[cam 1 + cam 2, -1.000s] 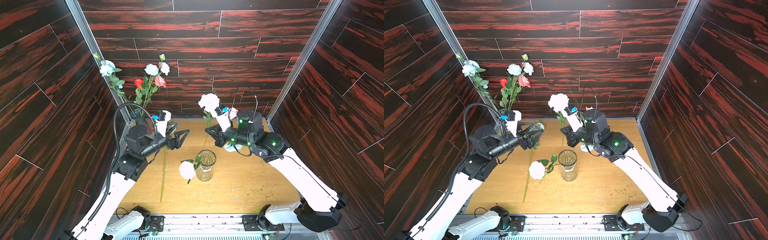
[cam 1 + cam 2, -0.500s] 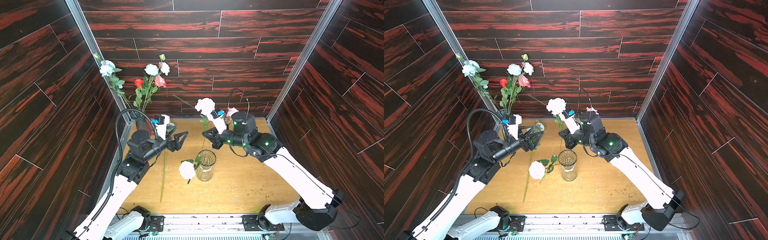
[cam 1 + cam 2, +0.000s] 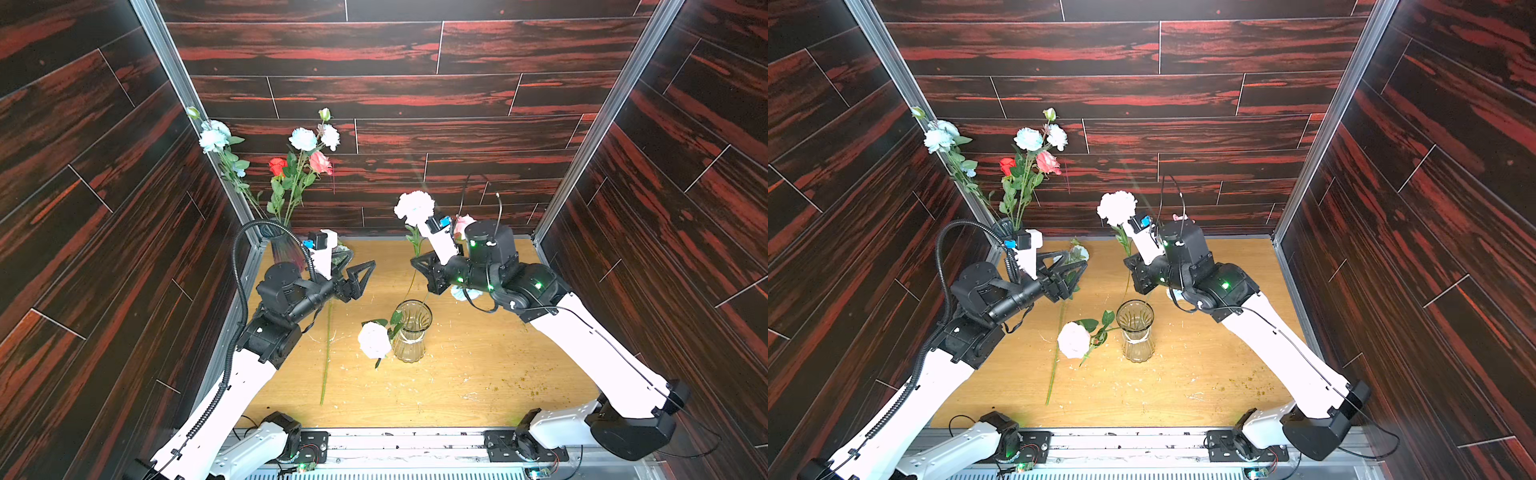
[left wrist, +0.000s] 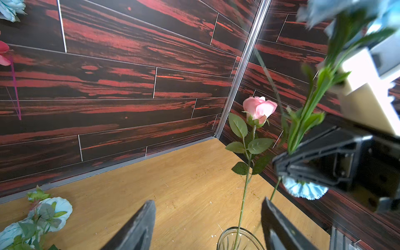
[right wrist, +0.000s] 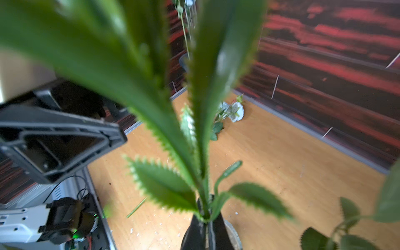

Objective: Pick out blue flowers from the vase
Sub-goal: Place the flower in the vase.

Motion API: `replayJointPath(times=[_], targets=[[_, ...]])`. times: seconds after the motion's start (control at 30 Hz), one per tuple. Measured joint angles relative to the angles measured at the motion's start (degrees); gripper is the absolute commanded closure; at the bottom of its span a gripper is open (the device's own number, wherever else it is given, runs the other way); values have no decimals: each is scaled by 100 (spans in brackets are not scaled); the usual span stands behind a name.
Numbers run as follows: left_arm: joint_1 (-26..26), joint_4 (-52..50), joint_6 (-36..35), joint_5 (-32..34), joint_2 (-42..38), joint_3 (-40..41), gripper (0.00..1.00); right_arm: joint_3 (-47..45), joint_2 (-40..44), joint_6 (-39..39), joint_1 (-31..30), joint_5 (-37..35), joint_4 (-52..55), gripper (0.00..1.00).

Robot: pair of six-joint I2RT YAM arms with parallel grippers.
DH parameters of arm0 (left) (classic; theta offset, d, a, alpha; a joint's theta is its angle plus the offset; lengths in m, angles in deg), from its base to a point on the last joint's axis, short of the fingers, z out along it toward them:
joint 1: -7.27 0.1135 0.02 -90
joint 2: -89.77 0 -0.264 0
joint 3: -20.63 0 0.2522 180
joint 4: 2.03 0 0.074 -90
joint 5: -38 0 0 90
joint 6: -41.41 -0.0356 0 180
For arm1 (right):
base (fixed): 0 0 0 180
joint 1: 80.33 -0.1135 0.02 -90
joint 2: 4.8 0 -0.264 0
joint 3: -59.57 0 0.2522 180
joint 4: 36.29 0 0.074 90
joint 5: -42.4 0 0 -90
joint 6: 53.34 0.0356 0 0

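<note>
Middle vase [image 3: 411, 332] at table [image 3: 478, 374] centre; drooping bloom [image 3: 374, 338] beside it at nine o'clock, loose stem [image 3: 326, 353] flat beyond; raised stem [image 3: 414, 241] at twelve; corner vase [image 3: 284, 251] at eleven.

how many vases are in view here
2: a clear glass vase at mid-table, and a dark vase in the far corner on the robot's left. None seems hidden.

Above the clear ribbed glass vase [image 3: 411, 330] room is tight: the left gripper [image 4: 205, 203] and the right gripper [image 3: 414, 262], clamped on a pale blue ruffled flower stem [image 4: 303, 121], flank its mouth, a thin-stalked pink rose [image 4: 258, 108] rising between. The wooden tabletop [image 3: 478, 374] in front lies open, save one long green stalk [image 3: 327, 353].
</note>
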State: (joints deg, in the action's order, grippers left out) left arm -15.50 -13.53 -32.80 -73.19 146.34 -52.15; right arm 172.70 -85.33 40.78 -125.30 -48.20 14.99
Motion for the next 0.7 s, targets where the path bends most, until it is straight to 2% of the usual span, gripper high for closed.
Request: replayJointPath(times=[0.27,0.7], targets=[[0,42,15,26,2,9,22,422,11,-133,4,-63,170,100],[0,50,15,107,-2,20,22,-863,236,85,4,138,-22,99]])
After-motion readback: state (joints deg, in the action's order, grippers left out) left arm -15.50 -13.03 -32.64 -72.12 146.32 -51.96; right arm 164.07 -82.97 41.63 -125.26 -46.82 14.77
